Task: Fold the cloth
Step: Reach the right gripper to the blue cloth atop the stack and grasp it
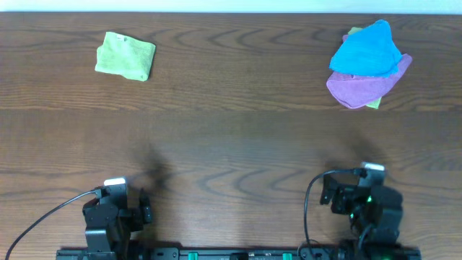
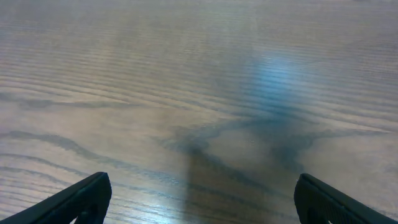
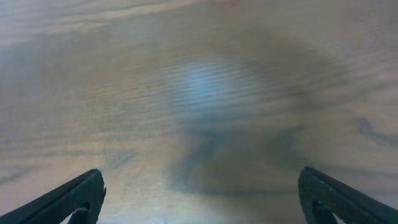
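Observation:
The bright blue cloth (image 1: pixel 367 50) lies crumpled at the far right of the table, on top of a purple cloth (image 1: pixel 367 87). My left gripper (image 1: pixel 115 206) rests near the front left edge, far from it. Its wrist view shows the jaws (image 2: pixel 202 196) wide open over bare wood. My right gripper (image 1: pixel 361 196) is moving near the front right edge, well in front of the cloth pile. Its jaws (image 3: pixel 202 196) are also wide open and empty over bare wood. Neither wrist view shows the blue cloth.
A light green cloth (image 1: pixel 126 56) lies folded at the far left. A bit of a second green cloth (image 1: pixel 373 105) peeks from under the purple one. The wooden table (image 1: pixel 231 137) spans the view; cables trail from both arms at the front.

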{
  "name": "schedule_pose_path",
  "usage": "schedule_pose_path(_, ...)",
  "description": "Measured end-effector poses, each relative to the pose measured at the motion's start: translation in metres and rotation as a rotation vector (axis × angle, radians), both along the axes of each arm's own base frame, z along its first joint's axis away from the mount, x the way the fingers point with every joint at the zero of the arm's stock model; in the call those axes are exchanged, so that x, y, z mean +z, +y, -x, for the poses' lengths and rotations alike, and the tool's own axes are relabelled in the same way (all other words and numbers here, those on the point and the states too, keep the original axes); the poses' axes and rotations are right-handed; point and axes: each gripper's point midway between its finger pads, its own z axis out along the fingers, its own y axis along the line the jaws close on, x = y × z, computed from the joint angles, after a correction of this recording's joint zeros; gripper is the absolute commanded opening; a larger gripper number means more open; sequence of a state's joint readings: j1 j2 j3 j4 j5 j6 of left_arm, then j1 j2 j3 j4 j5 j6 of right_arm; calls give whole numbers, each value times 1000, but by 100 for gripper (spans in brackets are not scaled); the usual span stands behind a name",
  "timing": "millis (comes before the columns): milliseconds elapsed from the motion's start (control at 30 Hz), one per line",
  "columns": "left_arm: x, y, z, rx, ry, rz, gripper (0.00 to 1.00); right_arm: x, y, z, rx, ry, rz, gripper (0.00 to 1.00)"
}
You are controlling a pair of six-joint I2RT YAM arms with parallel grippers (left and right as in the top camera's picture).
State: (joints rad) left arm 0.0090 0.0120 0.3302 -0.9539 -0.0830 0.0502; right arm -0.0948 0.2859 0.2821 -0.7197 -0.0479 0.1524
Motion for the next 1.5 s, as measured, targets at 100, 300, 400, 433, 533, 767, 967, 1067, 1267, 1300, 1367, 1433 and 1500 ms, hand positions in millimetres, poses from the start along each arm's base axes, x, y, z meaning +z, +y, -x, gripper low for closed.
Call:
schedule_pose_path(100,0,0,0,0,0,0,95,22,-8,-10,-57,29,-26,99)
schedule_pose_path(300,0,0,0,0,-1,-1,95,66,-25,-40,-128,81,-49,99)
schedule_pose_path(400,0,0,0,1,0,-3,95,84,-35,-59,-155,124,-58,99)
schedule_pose_path(433,0,1,0,1,1,-4,95,90,-39,-66,-166,143,-62,99)
schedule_pose_path(533,0,1,1,1,1,-4,95,107,-51,-89,-193,186,-73,99)
schedule_pose_path(767,0,1,1,1,1,-4,96,134,-89,-149,-257,258,-92,99)
schedule_pose_path(967,1,1,1,1,1,-5,96,137,-122,-202,-276,259,-81,99)
schedule_pose_path(1067,1,1,1,1,2,-5,95,130,-135,-225,-275,264,-74,99)
schedule_pose_path(1267,1,1,1,1,2,-5,95,99,-148,-279,-219,233,-74,99)
schedule_pose_path(1300,1,1,1,1,2,-5,95,92,-148,-287,-205,227,-79,99)
schedule_pose_path(1367,1,1,1,1,2,-4,95,80,-147,-300,-179,213,-92,99)
schedule_pose_path(1433,1,1,1,1,2,-5,95,66,-146,-310,-157,209,-107,99)
schedule_pose_path(1500,1,1,1,1,2,-4,95,58,-147,-321,-143,188,-112,99)
